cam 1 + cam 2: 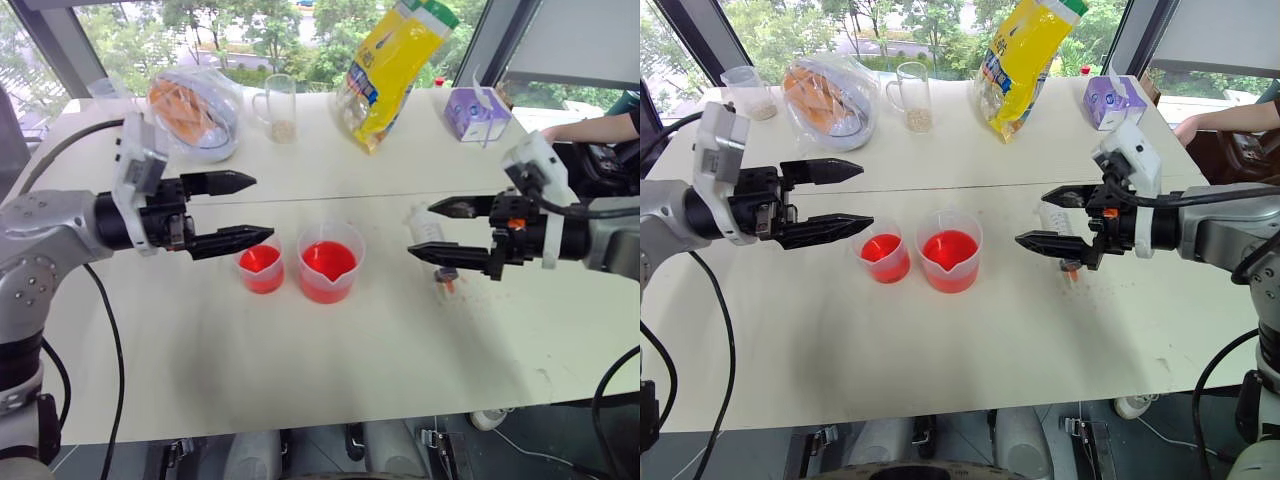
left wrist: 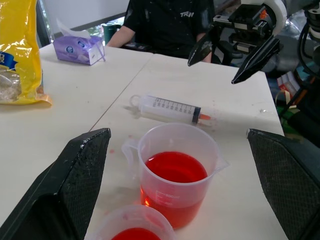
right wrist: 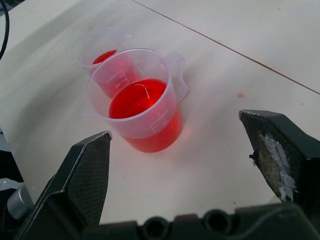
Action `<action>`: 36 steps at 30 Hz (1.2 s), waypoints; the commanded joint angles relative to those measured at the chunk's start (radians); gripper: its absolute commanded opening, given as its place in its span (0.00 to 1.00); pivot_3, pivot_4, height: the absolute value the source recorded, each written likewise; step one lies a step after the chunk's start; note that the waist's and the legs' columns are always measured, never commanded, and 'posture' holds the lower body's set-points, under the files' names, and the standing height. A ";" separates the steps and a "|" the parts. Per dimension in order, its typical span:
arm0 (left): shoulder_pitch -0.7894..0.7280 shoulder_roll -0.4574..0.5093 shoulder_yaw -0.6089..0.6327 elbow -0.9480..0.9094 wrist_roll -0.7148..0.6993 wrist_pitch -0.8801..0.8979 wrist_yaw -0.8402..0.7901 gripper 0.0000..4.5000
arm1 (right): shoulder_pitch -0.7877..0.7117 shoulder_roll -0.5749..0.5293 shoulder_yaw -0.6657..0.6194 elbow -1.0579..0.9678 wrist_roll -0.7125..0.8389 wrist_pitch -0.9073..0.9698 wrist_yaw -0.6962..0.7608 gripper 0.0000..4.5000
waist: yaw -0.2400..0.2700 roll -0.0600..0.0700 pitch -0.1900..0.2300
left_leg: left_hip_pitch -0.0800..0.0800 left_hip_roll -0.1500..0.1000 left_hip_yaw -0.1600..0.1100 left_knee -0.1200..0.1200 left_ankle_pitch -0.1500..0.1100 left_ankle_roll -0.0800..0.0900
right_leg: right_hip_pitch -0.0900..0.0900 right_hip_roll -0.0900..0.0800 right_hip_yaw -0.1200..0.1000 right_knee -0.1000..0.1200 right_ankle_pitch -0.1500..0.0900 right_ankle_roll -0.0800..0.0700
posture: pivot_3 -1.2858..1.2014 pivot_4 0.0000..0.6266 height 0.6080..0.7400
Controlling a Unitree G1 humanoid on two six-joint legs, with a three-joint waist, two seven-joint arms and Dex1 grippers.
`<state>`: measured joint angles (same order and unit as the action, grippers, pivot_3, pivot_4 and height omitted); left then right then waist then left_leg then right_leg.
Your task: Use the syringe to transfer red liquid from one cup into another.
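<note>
We see both grippers, left (image 1: 243,210) & right (image 1: 429,229), spread wide, holding nothing. Left wrist view shows the clear plastic syringe (image 2: 170,108) whole, flat on the white table (image 1: 300,370), behind the wide spouted clear cup (image 1: 328,262); from the head the right gripper partly hides it. Narrow clear cup (image 1: 261,267) sits left. Yellow bag (image 1: 395,65), glass mug (image 1: 279,105) far.

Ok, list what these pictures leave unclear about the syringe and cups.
- Syringe: in the head views the right gripper covers part of it.
- Syringe's graduation numbers: too small to read in the left wrist view.
- Smaller cup: cut off by the left wrist view's edge; in the right wrist view the spouted cup partly hides it.
</note>
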<state>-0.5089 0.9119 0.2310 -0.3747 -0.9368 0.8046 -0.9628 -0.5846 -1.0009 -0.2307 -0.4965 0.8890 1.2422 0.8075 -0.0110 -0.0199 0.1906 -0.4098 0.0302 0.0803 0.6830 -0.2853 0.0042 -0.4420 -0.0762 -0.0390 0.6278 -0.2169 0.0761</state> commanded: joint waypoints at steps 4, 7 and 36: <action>-0.004 0.006 0.039 -0.011 -0.015 -0.010 -0.001 1.00 | -0.006 -0.022 -0.006 -0.005 0.010 -0.020 0.002 0.99 | 0.000 0.000 0.000 | 0.000 0.000 0.000 0.000 0.000 0.000 | 0.000 0.000 0.000 0.000 0.000 0.000 | 0.52 0.24 1.00; -0.005 0.009 0.038 -0.012 -0.017 -0.012 0.000 1.00 | -0.007 -0.022 -0.005 -0.002 0.010 -0.018 -0.001 0.99 | 0.000 0.000 0.000 | 0.000 0.000 0.000 0.000 0.000 0.000 | 0.000 0.000 0.000 0.000 0.000 0.000 | 0.52 0.24 1.00; -0.021 -0.046 -0.039 0.004 0.042 -0.058 -0.021 1.00 | -0.234 0.035 0.364 0.384 -0.269 0.124 -0.197 0.99 | -0.002 0.000 0.000 | 0.000 0.000 0.001 0.001 0.000 0.000 | 0.000 0.000 0.000 0.001 0.000 -0.001 | 0.52 0.24 1.00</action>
<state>-0.5126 0.8706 0.1900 -0.3613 -0.9020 0.7723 -0.9786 -0.7768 -0.9810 0.1091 -0.1697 0.6767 1.3700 0.6340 -0.0126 -0.0203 0.1904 -0.4094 0.0296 0.0812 0.6836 -0.2852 0.0042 -0.4420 -0.0761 -0.0384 0.6287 -0.2170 0.0755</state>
